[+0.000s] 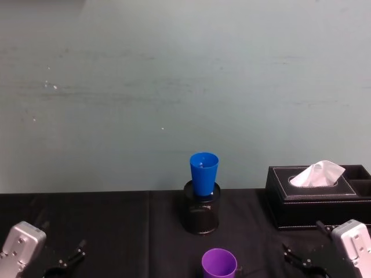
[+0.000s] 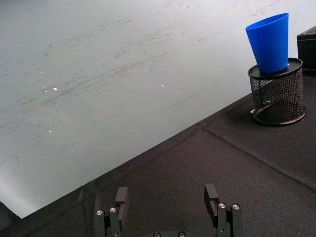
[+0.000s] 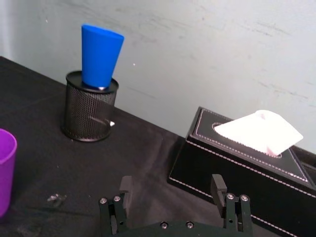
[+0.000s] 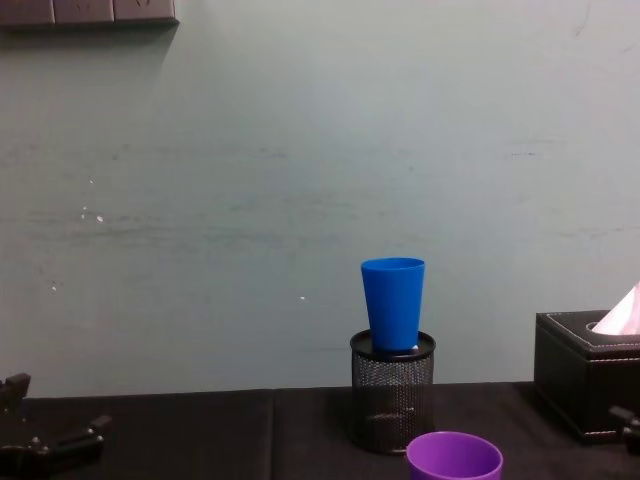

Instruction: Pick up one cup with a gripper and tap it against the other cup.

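Both our pincers are open, low over the counter [image 1: 116,220]: left [image 2: 166,190], right [image 3: 171,180]. The purple cup [image 1: 219,263] stands between them. The blue cup [image 1: 204,172] is perched on the upturned mesh holder [image 1: 202,211] behind. Purple looks light, slick and thin, so we'd pinch it mid-wall, gently.

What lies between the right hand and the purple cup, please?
Between the right hand and the purple cup, the right wrist view shows bare black tablecloth with a pale speck.

Black-clothed table [image 1: 104,220] bears purple cup [image 1: 219,263], mesh pen holder [image 1: 202,215], tissue box [image 1: 316,204].
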### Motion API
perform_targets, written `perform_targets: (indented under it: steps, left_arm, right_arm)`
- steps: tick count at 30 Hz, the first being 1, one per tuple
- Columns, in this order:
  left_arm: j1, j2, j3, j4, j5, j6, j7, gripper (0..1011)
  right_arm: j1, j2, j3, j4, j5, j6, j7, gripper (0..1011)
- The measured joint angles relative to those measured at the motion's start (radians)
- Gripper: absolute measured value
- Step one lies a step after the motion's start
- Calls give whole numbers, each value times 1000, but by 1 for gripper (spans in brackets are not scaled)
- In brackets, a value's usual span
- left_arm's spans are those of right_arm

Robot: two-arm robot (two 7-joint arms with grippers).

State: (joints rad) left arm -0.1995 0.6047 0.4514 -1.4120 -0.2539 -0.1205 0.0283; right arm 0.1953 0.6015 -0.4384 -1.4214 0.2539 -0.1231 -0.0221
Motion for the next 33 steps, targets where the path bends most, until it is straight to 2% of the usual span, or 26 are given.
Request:
perform_targets:
  steps: [7,10,15,18,20,25,29,33]
  left_arm:
    - [0,0,0,0,0,0,0,1000]
    - [0,0,0,0,0,0,0,1000]
    - [0,0,0,0,0,0,0,1000]
    - [0,0,0,0,0,0,0,1000]
    - [0,0,0,0,0,0,0,1000]
    - [0,0,0,0,0,0,0,1000]
    - [0,0,0,0,0,0,0,1000]
    - [0,0,0,0,0,0,0,1000]
  right_arm:
    - [-19,4,28,-44,4,-11,23,1003]
    - [-34,12,42,-67,34,-12,61,1003]
    - [-60,33,59,-96,101,-11,157,1003]
    - [-86,53,66,-119,156,-8,244,1003]
    - [-100,62,64,-128,181,-11,300,1003]
    - [-111,67,47,-129,208,-30,394,1003]
    - [-105,54,20,-101,212,-50,476,1003]
    - [-89,28,3,-64,210,-59,519,1003]
